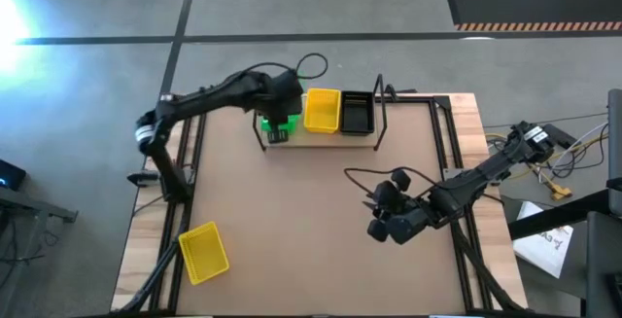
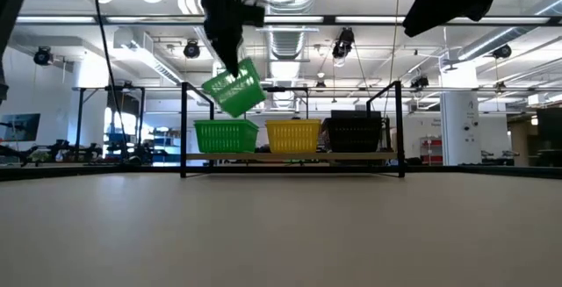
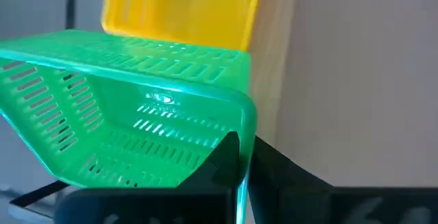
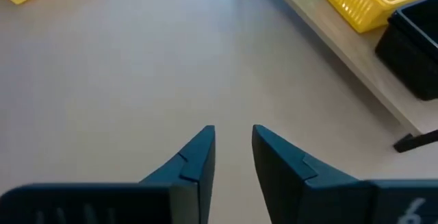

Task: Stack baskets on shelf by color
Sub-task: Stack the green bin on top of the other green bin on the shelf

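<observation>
A green basket (image 2: 233, 89) hangs tilted in the air above the left end of the shelf (image 2: 294, 157), its rim clamped in the left gripper (image 3: 236, 159). It is just over a second green basket (image 2: 226, 135) that stands on the board beside a yellow basket (image 2: 293, 135) and a black basket (image 2: 355, 133). Another yellow basket (image 1: 203, 252) lies near the table's (image 1: 292, 221) front left corner, and the right gripper (image 4: 233, 152) waits over the right side with its fingers a little apart.

The high view looks straight down on the whole table (image 1: 292, 221), shelf (image 1: 321, 135) at 12 o'clock. The low view looks level across it at the shelf (image 2: 294, 156), far off. Left wrist view sits close over a green basket (image 3: 137, 114); right wrist view faces the tabletop.
</observation>
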